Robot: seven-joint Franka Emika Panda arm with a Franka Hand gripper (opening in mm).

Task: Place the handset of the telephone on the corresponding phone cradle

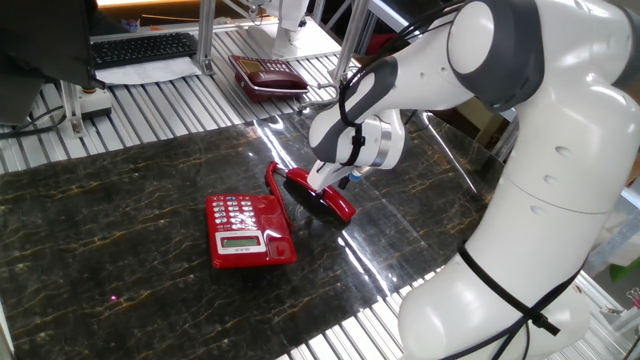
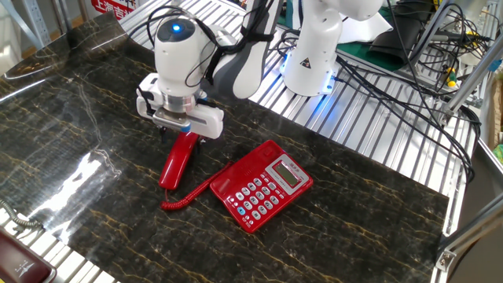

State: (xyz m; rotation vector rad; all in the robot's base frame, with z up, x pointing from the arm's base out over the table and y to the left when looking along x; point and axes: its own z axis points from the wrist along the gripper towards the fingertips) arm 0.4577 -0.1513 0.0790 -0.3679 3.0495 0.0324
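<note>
The bright red handset (image 1: 325, 201) (image 2: 177, 159) lies on the dark marble table, beside the telephone (image 1: 245, 230) (image 2: 264, 185) and joined to it by a red cord (image 2: 186, 196). The phone cradle (image 1: 279, 222) (image 2: 240, 166) is the bare strip along the phone's side nearest the handset, and nothing lies in it. My gripper (image 1: 318, 186) (image 2: 181, 131) is low over the handset's far end. Its fingers stand on either side of that end and look open. The handset rests flat on the table.
A darker maroon phone (image 1: 268, 75) (image 2: 19, 265) sits off the marble on the slatted bench. A keyboard (image 1: 141, 47) lies at the back. The arm's base (image 2: 311, 56) and several cables (image 2: 428, 35) stand behind the table.
</note>
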